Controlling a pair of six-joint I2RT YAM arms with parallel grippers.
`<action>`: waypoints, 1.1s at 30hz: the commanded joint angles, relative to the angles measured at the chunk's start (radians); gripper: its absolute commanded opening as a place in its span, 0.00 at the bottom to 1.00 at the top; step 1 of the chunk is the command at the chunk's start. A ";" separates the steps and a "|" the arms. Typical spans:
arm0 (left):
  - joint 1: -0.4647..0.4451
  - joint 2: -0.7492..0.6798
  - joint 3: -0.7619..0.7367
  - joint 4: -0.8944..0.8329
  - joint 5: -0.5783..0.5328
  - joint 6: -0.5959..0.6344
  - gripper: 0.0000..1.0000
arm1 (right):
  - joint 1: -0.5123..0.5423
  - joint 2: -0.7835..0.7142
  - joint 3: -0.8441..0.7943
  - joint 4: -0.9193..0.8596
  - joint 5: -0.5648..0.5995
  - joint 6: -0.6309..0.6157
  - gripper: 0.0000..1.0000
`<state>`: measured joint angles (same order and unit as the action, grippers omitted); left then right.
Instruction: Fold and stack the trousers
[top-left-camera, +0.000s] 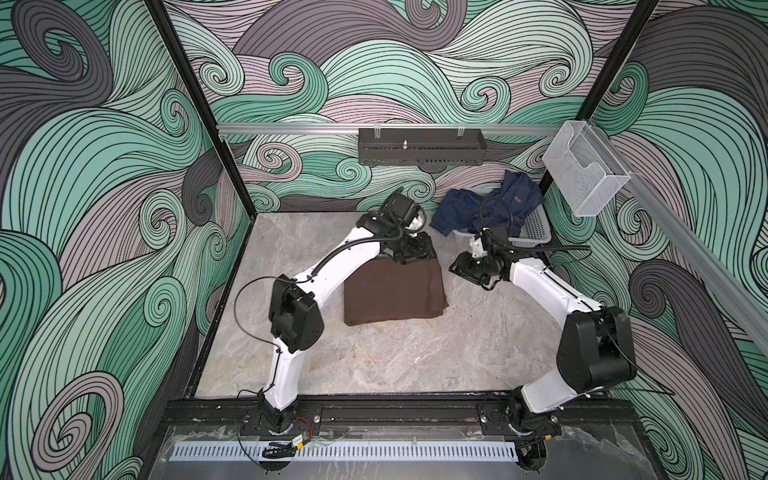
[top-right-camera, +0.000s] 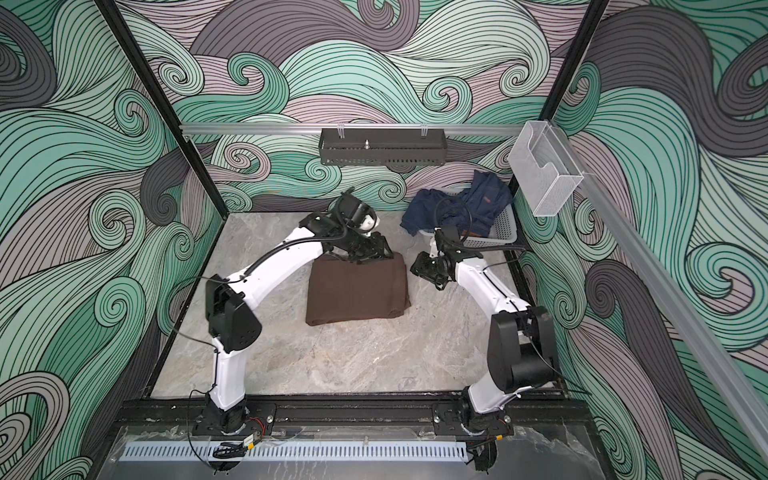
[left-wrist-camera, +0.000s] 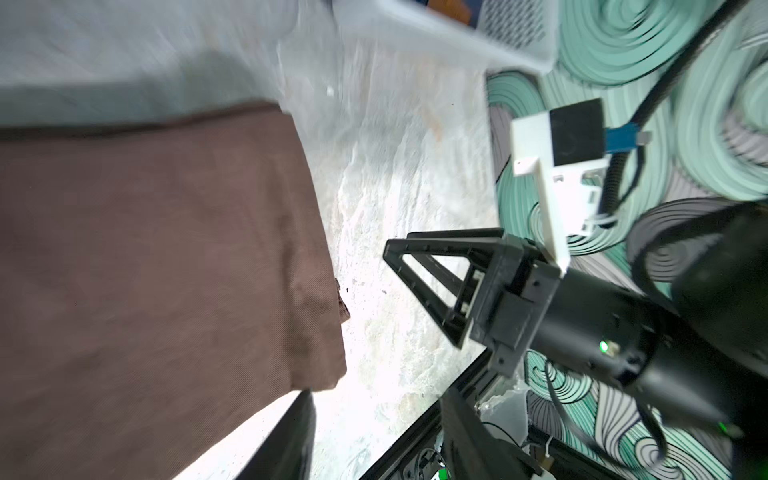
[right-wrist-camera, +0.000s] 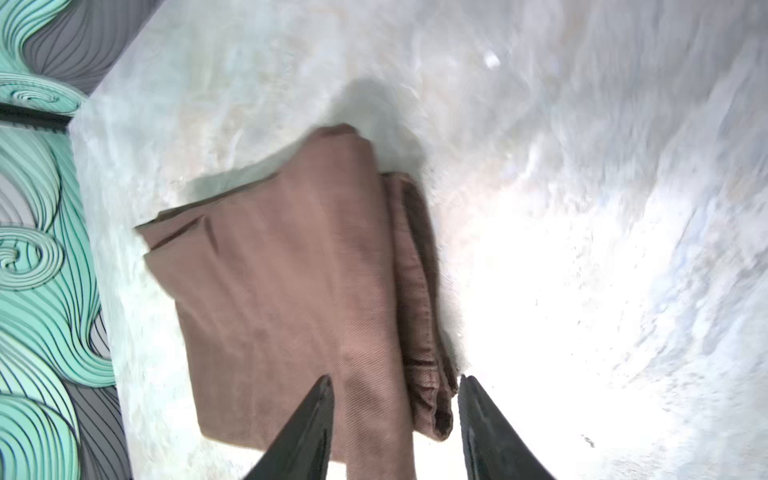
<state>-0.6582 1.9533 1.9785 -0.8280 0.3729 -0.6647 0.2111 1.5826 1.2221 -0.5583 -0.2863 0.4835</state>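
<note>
The dark brown trousers (top-left-camera: 395, 293) (top-right-camera: 357, 291) lie folded into a flat rectangle in the middle of the table. My left gripper (top-left-camera: 415, 254) (top-right-camera: 374, 254) hovers over their far edge. In the left wrist view its jaws (left-wrist-camera: 374, 440) are open, with only a cloth corner and bare table between them. My right gripper (top-left-camera: 458, 268) (top-right-camera: 419, 268) sits just off the far right corner of the trousers. In the right wrist view its fingers are open (right-wrist-camera: 395, 382), and the layered side edge of the trousers (right-wrist-camera: 291, 270) shows beyond them, not pinched.
A white basket (top-left-camera: 536, 232) at the back right holds dark blue denim garments (top-left-camera: 494, 203), close behind the right wrist. A black tray (top-left-camera: 419, 151) hangs on the rear rail and a clear bin (top-left-camera: 582, 174) on the right rail. Marbled table (top-left-camera: 374, 357) lies in front.
</note>
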 joint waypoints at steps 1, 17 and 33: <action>0.081 -0.086 -0.151 0.052 -0.037 0.033 0.53 | 0.070 0.043 0.102 -0.102 -0.050 -0.085 0.44; 0.252 -0.110 -0.697 0.129 0.093 0.078 0.52 | 0.065 0.242 -0.029 0.030 -0.227 -0.042 0.29; 0.277 -0.196 -0.700 0.070 0.052 0.127 0.53 | 0.007 0.208 0.048 -0.031 -0.201 -0.072 0.35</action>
<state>-0.3878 1.8194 1.1854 -0.7082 0.4496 -0.5819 0.2043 1.8404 1.2037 -0.5690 -0.5014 0.4252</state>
